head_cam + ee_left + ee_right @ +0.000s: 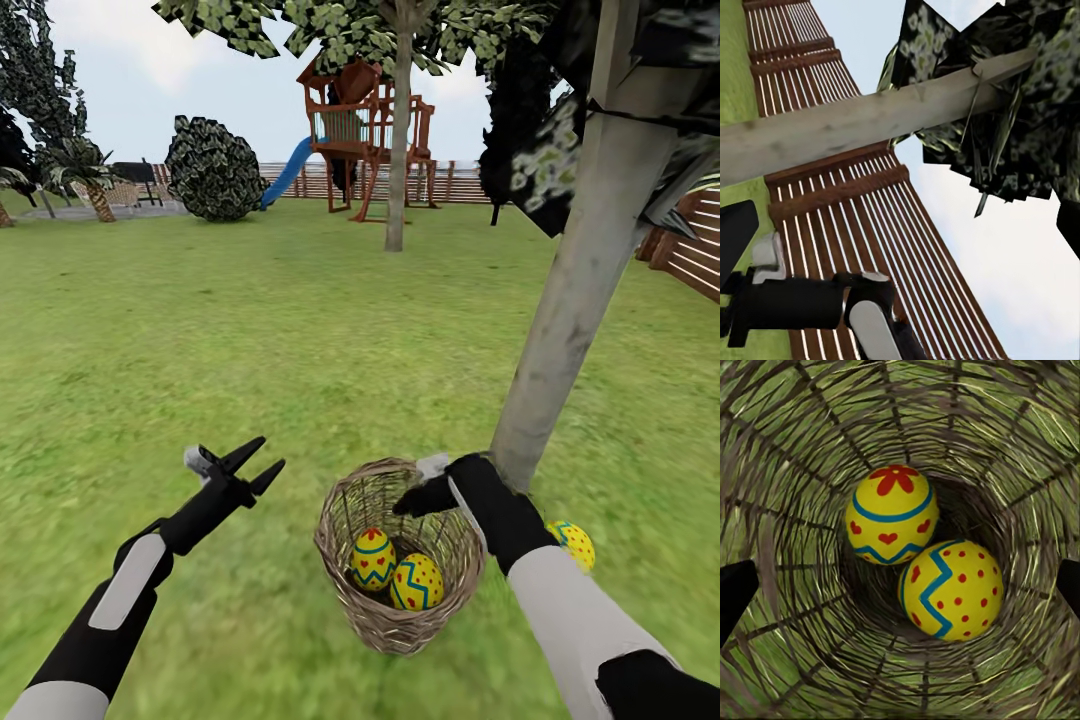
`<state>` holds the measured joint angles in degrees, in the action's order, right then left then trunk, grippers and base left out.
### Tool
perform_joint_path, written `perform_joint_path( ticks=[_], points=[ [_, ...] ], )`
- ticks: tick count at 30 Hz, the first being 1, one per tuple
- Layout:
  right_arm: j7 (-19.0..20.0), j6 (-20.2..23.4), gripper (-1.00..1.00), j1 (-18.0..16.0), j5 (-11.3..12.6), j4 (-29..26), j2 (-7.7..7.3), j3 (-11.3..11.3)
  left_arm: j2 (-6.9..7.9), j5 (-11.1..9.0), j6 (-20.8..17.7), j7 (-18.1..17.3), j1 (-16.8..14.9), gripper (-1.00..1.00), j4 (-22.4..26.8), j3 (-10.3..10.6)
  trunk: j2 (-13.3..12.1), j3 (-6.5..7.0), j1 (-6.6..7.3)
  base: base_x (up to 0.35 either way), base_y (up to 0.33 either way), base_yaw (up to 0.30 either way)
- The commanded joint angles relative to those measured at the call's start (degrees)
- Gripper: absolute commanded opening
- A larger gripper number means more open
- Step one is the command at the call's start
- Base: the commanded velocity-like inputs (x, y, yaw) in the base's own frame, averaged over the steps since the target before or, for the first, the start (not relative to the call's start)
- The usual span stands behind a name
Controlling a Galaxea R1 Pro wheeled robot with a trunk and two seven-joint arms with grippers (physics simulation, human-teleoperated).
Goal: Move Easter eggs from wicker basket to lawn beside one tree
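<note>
The wicker basket (345, 560) stands on the lawn (250, 340) at the foot of a leaning pale-grey tree trunk (570, 300). Two yellow Easter eggs lie inside it: one with red hearts (372, 558) (891, 514), one with red dots (417, 583) (951, 589). A third egg (575, 543) rests on the grass by the trunk, partly behind my right forearm. My right gripper (425, 492) (902, 589) hangs open over the basket's mouth, above the eggs. To the basket's left my left gripper (262, 462) is open and holds nothing.
A second tree (398, 130) stands further back, with a play tower and blue slide (365, 130) behind it. A round dark bush (213, 168) is at the back left. A slatted wooden fence (690, 250) (855, 202) runs along the right.
</note>
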<state>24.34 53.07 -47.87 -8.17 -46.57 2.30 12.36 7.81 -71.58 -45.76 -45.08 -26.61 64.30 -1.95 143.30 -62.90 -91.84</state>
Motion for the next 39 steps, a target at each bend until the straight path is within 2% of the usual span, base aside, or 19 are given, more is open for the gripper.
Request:
perform_joint_path(
  ticks=[1, 4, 9, 10, 14, 19, 26, 32, 36, 39],
  points=[
    [0.5, 0.1, 1.00, 0.0, -0.8, -0.1, 0.00, 3.4, 0.01, -0.2, -0.3, -0.1, 0.0, 1.00, -0.6, -0.1, 0.0, -0.05, 0.01, 0.000, 0.000, 0.000],
    [0.7, -0.1, 1.00, -0.1, -1.0, -0.3, -0.07, 11.3, 0.01, -0.2, -0.3, -0.3, 0.0, 1.00, -1.6, -0.1, 0.0, -0.05, 0.01, 0.000, 0.000, 0.000],
    [0.8, -0.3, 1.00, -0.5, -2.2, -0.4, -0.09, 16.2, 0.08, -0.2, -0.3, -0.4, 0.0, 1.00, -1.9, -0.2, 0.0, -0.05, 0.01, 0.000, 0.000, 0.000],
    [0.9, -0.3, 1.00, -0.6, -3.5, -0.4, -0.10, 18.2, 0.09, -0.2, -0.3, -0.4, 0.0, 1.00, -1.9, -0.2, 0.0, -0.05, 0.01, 0.000, 0.000, 0.000],
    [1.0, -0.5, 1.00, -0.6, -4.6, -0.4, -0.19, 19.4, 0.10, -0.2, -0.3, -0.4, 0.0, 1.00, -1.9, -0.2, 0.0, -0.05, 0.01, 0.000, 0.000, 0.000],
    [1.1, -1.0, 1.00, -0.6, -4.7, -0.5, -0.23, 19.3, 0.08, -0.1, -0.3, -0.2, 0.0, 1.00, -1.9, -0.2, 0.0, -0.05, 0.01, 0.005, 0.003, 0.000],
    [0.8, -5.6, 1.00, -0.7, -4.0, -0.1, 0.38, 18.1, 0.06, -0.1, -0.3, 0.0, 0.0, 1.00, -1.9, -0.2, 0.0, -0.05, 0.01, 0.203, 0.161, 0.000],
    [-0.3, -10.1, 1.00, -0.1, -3.8, 3.6, 0.59, 13.7, 0.01, -0.1, -0.3, -0.1, 0.0, 1.00, -1.9, -0.2, 0.0, -0.05, 0.01, 0.082, 0.049, 0.000],
    [-4.1, -14.8, 1.00, -0.1, -3.8, 9.7, 0.74, 8.9, 0.01, -0.1, -0.2, 0.0, 0.0, 1.00, -2.0, -0.2, 0.0, -0.05, 0.01, 0.009, 0.006, 0.000],
    [-6.4, -16.4, 1.00, 0.0, -3.8, 13.3, 0.76, 7.7, 0.01, -0.1, -0.2, -0.1, 0.0, 1.00, -2.0, -0.1, 0.0, -0.05, 0.01, 0.002, 0.001, 0.000]
  ],
)
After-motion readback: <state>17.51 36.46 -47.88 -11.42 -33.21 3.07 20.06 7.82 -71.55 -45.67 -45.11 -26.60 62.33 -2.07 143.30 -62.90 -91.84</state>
